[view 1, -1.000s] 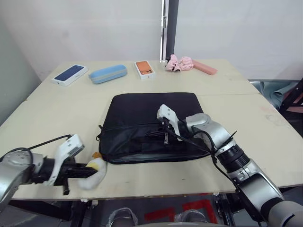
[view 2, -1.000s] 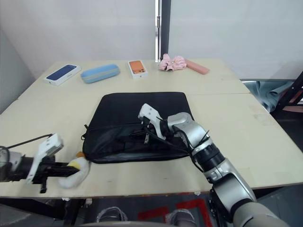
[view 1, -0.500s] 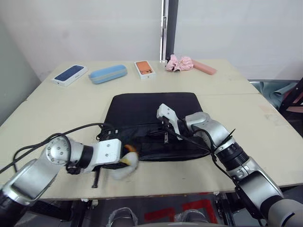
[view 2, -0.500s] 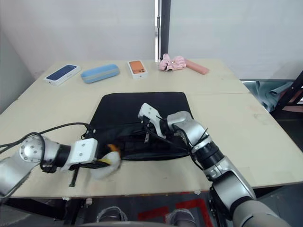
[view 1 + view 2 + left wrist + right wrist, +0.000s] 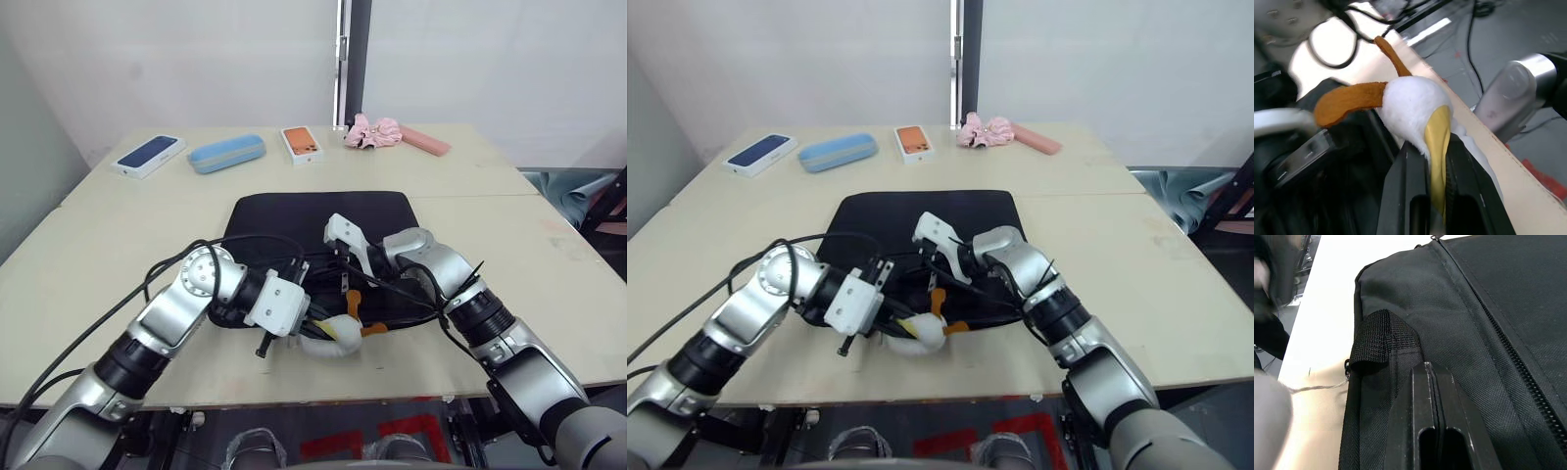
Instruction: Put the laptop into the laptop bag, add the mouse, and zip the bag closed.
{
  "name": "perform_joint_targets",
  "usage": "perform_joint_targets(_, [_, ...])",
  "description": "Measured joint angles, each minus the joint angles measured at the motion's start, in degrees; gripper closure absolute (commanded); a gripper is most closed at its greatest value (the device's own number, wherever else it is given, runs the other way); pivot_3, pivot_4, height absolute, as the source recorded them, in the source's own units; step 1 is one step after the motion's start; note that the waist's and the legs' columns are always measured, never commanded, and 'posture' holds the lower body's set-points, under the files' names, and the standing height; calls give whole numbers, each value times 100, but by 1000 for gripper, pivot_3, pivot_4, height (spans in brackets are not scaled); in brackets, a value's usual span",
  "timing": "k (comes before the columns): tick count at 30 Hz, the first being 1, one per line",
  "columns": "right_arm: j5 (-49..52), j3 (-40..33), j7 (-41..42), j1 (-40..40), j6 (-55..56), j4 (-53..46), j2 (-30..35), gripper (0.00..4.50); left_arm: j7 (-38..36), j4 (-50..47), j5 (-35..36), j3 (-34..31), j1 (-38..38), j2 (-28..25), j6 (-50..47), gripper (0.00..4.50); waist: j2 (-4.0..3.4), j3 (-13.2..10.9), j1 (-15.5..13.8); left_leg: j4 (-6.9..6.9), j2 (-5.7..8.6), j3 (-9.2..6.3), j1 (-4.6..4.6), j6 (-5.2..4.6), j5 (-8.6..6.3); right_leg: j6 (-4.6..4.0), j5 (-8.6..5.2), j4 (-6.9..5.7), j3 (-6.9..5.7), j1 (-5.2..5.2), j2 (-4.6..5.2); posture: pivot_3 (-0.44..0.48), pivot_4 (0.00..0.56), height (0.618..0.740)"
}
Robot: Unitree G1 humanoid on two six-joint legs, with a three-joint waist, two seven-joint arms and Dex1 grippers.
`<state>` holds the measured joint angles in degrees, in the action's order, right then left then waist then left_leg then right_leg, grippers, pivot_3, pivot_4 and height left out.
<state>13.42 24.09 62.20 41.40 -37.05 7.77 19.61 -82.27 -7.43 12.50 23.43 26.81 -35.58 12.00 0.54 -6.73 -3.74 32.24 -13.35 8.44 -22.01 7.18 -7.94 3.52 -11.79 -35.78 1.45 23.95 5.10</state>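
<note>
Two grippers at the laptop bag (image 5: pixel 313 230): left gripper (image 5: pixel 1436 161) pinching a plush toy (image 5: pixel 1418 110) at its front edge, right gripper (image 5: pixel 1431 382) clamped on its fabric.

My two head eyes look forward and down over the whole tabletop (image 5: pixel 88 245), sharing nearly the same scene, while each wrist camera sits close along its own pincer, the left tight on the plush toy, the right on the laptop bag (image 5: pixel 1488 308).

My left gripper (image 5: pixel 1436 183) clamps plush toy (image 5: pixel 1418 112): fuzzy white cloth, yellow and orange felt. Laptop bag (image 5: pixel 1459 323): matt black woven fabric, coarse webbing handle. Table (image 5: pixel 118 235): smooth pale wood.
</note>
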Motion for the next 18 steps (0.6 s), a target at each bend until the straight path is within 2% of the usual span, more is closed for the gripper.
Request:
perform_joint_targets(3, [0, -9, -38, -52, -79, -130, 62, 4500, -70, 213, 3, 41, 64, 88, 92, 4485, 0, 0, -12, -1, -2, -2, 1, 0, 0, 0, 0, -4, -2, 2, -2, 0, 150, 740])
perform_joint_targets(10, [3, -55, -41, -132, -143, -245, 150, 4500, -156, 240, 286, -208, 251, -115, -428, 1883, -1, 0, -92, 0, 2, 1, 3, -1, 0, 0, 0, -3, 0, 0, 3, 0, 150, 740])
perform_joint_targets(15, [3, -54, -43, -130, -147, -248, 148, 4500, -76, -230, 349, -281, 74, -325, -702, 47, -1, 0, -86, -1, 1, 0, 3, 0, 0, 0, -1, -4, -1, 1, 2, 0, 150, 740])
perform_joint_targets(18, [3, -55, -39, -128, -148, -236, 149, 4500, -47, -376, 286, -368, -61, -528, -638, 47, -2, -1, -94, 0, 1, -1, 2, 0, 0, 1, -1, -3, -1, 1, 2, 0, 150, 740])
